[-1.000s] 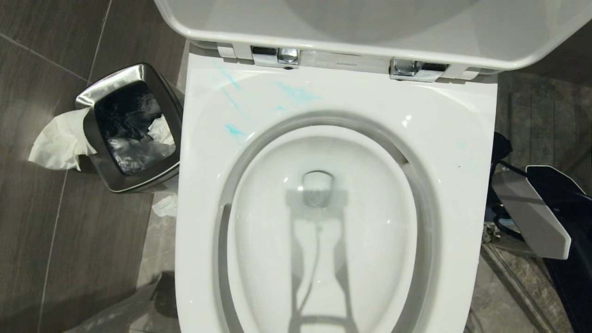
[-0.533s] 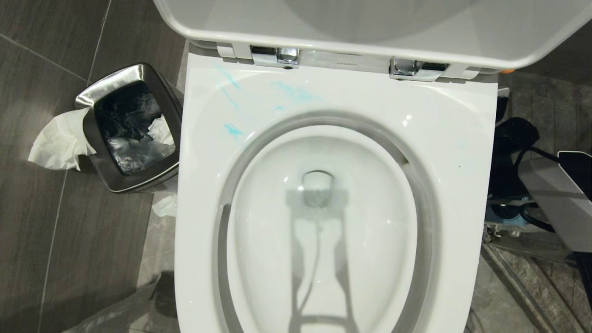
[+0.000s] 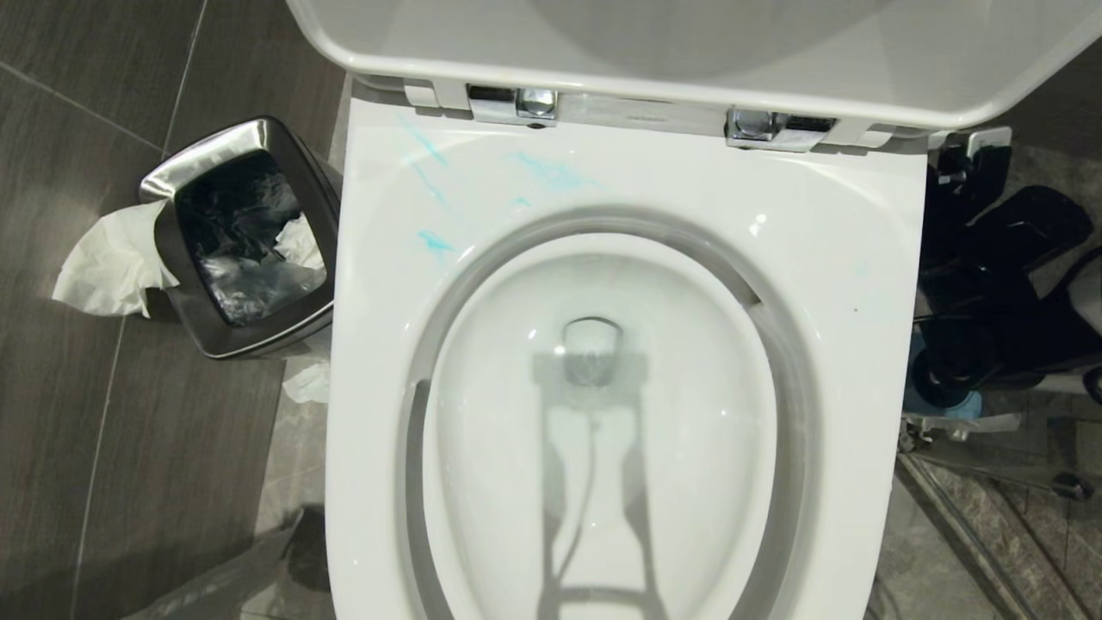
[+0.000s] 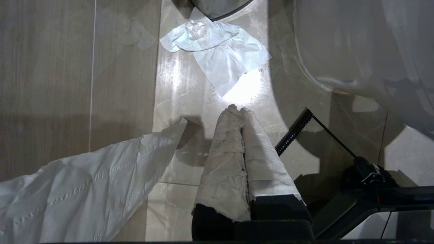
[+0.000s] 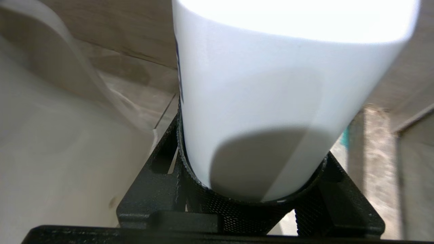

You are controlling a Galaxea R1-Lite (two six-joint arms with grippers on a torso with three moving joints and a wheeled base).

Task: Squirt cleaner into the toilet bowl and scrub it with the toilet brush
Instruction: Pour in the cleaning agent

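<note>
The toilet bowl (image 3: 826, 258) fills the head view, with its lid (image 3: 689, 52) raised and clear water in the basin. Turquoise smears of cleaner (image 3: 551, 172) lie on the back left of the rim. My right gripper (image 5: 251, 159) is shut on a wide white round container (image 5: 271, 95). That arm (image 3: 999, 258) shows dark beside the bowl's right side. A blue holder (image 3: 957, 403) peeks out below the arm, and the toilet brush handle is hidden. My left gripper (image 4: 237, 110) is shut and empty, its wrapped fingers (image 4: 223, 162) pointing at the floor beside the toilet's base (image 4: 356, 51).
A square steel bin (image 3: 172, 181) with a black liner stands left of the toilet, with white tissue (image 3: 112, 258) draped at its side. More tissue (image 4: 217, 51) lies on the floor tiles, and a white sheet (image 4: 67, 193) hangs near the left gripper.
The right arm has swung from the lower right toward the back, along the bowl's right side, and its pale cover has left the head view. Toilet, bin and left arm have not moved.
</note>
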